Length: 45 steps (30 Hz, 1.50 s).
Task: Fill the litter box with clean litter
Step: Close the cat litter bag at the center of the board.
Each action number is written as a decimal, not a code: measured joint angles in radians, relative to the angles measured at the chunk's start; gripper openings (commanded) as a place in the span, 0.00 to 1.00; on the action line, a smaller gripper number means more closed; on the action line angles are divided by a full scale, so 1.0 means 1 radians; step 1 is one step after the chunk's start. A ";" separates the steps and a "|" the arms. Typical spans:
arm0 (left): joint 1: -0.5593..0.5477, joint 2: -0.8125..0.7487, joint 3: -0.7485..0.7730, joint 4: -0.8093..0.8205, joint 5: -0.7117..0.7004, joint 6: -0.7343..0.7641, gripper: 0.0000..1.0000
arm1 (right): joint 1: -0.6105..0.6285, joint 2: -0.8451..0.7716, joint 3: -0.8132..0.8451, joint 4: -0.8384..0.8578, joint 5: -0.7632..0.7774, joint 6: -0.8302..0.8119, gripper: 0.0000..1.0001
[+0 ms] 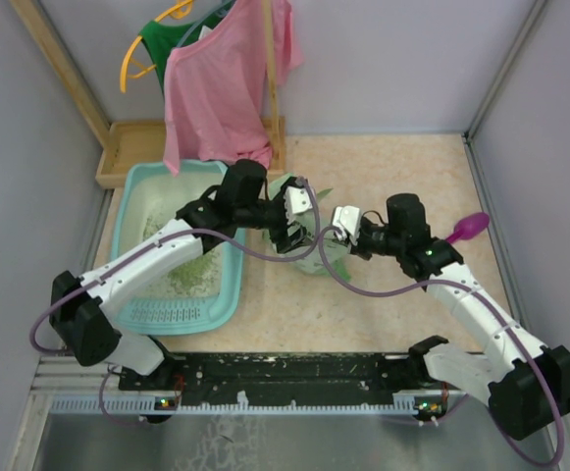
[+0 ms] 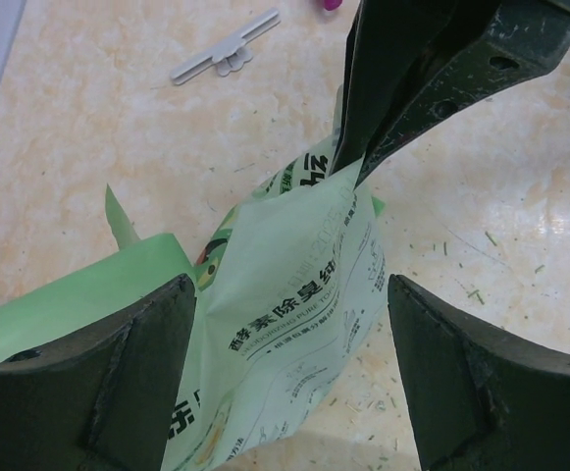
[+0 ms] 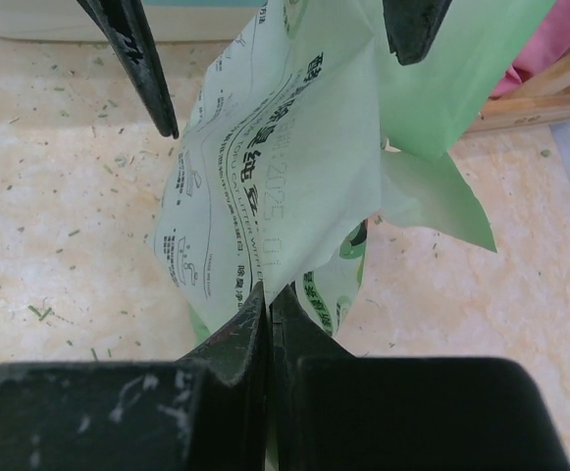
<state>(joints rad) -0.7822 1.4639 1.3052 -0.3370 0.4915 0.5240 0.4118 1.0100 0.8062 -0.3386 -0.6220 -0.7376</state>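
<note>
**Top view.** Litter box (image 1: 132,201) only thinly dusted with clean litter (image 1: 188,277): an olive-green grainy patch on the whitish base near the grille end. Fill judged barely begun. Bag (image 1: 316,257) upright just right of the litter box.

**Left wrist view.** Left hand (image 2: 289,324) spread wide to either side of the bag, gripping nothing. Close on the bag body before any lift.

**Right wrist view.** Right hand (image 3: 268,309) fully closed, pinching a fold of the bag. Keep the pinch firm. Bring the bag mouth over the litter box rim, then tip slowly to limit spill onto the table (image 3: 59,196).
</note>
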 measured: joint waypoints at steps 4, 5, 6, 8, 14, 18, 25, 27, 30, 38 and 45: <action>-0.002 0.019 0.005 0.024 0.005 0.024 0.83 | -0.003 0.000 0.000 -0.003 -0.008 0.001 0.00; -0.002 0.025 0.005 0.030 0.009 0.027 0.83 | -0.003 0.000 0.000 -0.003 -0.009 0.001 0.00; -0.003 0.029 0.005 0.036 0.012 0.031 0.82 | -0.003 0.000 0.000 -0.003 -0.011 0.001 0.00; -0.008 0.042 0.010 0.046 0.023 0.036 0.79 | -0.003 0.000 0.000 -0.005 -0.013 0.001 0.00; -0.017 0.077 0.035 0.041 0.053 0.065 0.50 | -0.003 0.000 0.002 -0.007 -0.016 0.003 0.00; -0.018 0.082 0.034 0.034 0.048 0.101 0.38 | -0.010 0.000 0.002 -0.010 -0.024 0.009 0.00; -0.021 0.085 0.025 0.020 0.028 0.148 0.25 | -0.023 0.000 0.002 -0.013 -0.042 0.028 0.00; -0.021 0.090 0.024 0.015 0.012 0.161 0.06 | -0.027 0.000 0.002 -0.013 -0.045 0.035 0.00; -0.025 0.103 0.024 0.008 -0.028 0.178 0.00 | -0.031 0.000 0.002 -0.011 -0.047 0.043 0.00; -0.048 0.120 0.051 -0.008 -0.160 0.183 0.00 | -0.056 -0.003 0.002 0.002 -0.045 0.051 0.00; -0.062 0.126 0.097 -0.058 -0.247 0.180 0.00 | -0.077 -0.009 0.029 -0.032 -0.047 0.036 0.00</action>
<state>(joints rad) -0.8440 1.5898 1.4025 -0.3946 0.2443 0.7040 0.3344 1.0008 0.8356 -0.3710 -0.6689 -0.7013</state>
